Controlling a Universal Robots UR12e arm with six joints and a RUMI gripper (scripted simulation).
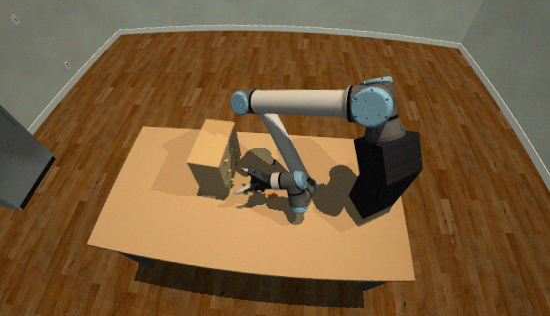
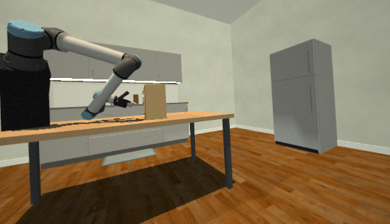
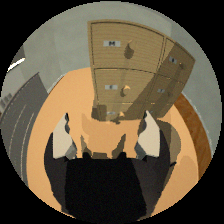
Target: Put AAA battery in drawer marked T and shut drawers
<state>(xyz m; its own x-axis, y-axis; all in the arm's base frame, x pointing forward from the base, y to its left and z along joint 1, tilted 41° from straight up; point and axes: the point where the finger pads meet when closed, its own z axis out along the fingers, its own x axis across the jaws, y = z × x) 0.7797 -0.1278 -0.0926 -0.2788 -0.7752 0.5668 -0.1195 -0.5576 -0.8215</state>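
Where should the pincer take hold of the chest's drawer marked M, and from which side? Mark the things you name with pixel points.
I'd grip the drawer (image 3: 106,56) by its knob (image 3: 129,49), coming straight at the front with the pincer (image 1: 239,181) (image 2: 132,98) (image 3: 105,111) raised: the knob juts out, while the surrounding face looks flat and shut flush.
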